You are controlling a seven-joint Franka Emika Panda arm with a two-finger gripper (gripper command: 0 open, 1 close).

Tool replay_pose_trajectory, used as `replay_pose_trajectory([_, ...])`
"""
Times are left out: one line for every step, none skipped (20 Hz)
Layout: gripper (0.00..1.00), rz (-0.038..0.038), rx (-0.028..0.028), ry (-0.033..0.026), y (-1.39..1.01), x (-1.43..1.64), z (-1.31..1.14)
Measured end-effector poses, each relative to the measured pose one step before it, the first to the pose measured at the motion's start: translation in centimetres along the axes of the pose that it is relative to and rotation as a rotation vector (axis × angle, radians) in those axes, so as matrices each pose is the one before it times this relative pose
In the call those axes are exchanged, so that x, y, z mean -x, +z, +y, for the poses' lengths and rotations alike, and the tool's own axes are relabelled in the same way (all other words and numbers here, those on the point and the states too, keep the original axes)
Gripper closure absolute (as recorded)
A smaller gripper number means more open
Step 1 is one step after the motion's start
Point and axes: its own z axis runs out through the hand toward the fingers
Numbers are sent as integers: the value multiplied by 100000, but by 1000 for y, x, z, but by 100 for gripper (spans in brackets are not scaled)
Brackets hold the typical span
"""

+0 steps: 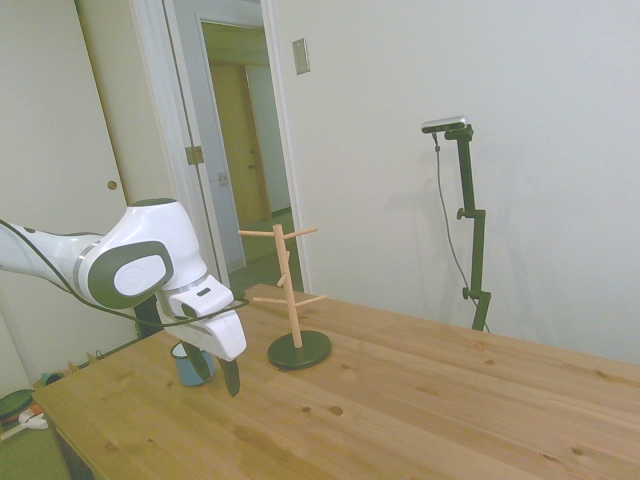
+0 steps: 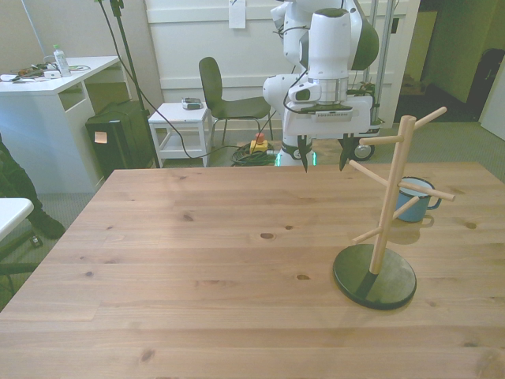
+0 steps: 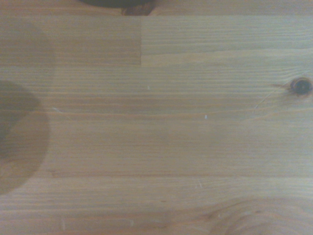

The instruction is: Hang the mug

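The light-blue mug (image 2: 412,200) stands upright on the table near the far edge, just behind the wooden peg stand (image 2: 390,207) with its dark round base (image 2: 374,276). In the side view the mug (image 1: 186,364) is partly hidden behind my gripper (image 1: 216,372). My gripper (image 2: 324,156) hangs open and empty above the table's far edge, toward the front view's left of the mug and apart from it. The peg stand (image 1: 290,298) is tall, with several bare pegs. The wrist view shows only bare table wood (image 3: 171,122) and a dark sliver at one edge.
Behind the table stand a dark chair (image 2: 221,93), a small white cart (image 2: 180,126), a black box (image 2: 118,138) and a white desk (image 2: 47,103). A person's dark trouser leg shows at the front view's left edge. An open doorway (image 1: 240,150) lies beyond the arm.
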Motion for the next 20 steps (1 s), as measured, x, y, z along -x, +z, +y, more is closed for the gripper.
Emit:
replay_pose_trajectory([0,-75,73,-5,12,-7,-9])
replay_pose_trajectory([0,-172,275,-203,-14,43,-26])
replay_pose_trajectory([0,-41,100,-500,-173,70,-174])
replay_pose_trajectory([0,-73,166,-877,-289,54,-209])
replay_pose_trajectory([0,-190,313,-1878,-312,73,-167])
replay_pose_trajectory([0,117,266,-2453,-334,11,-129])
replay_pose_trajectory([0,206,788,-3414,-346,-14,-101])
replay_pose_trajectory([0,706,1004,-3702,-298,-10,-141])
replay_pose_trajectory([0,1118,716,-3374,-198,37,-218])
replay_pose_trajectory([0,1072,989,-3749,-93,154,-269])
replay_pose_trajectory([0,858,1008,-4369,-25,267,-352])
replay_pose_trajectory([0,498,558,-4345,-29,363,-492])
replay_pose_trajectory([0,318,388,-4413,-16,395,-567])
replay_pose_trajectory([0,386,547,-4521,-5,408,-623])
replay_pose_trajectory([0,444,646,-4273,-6,439,-703])
replay_pose_trajectory([0,379,353,-3892,-13,444,-716])
replay_pose_trajectory([0,686,564,-3306,-13,458,-798])
replay_pose_trajectory([0,946,735,-2940,-39,484,-903])
replay_pose_trajectory([0,773,546,-2622,-38,453,-851])
replay_pose_trajectory([0,864,870,-2973,-32,476,-908])
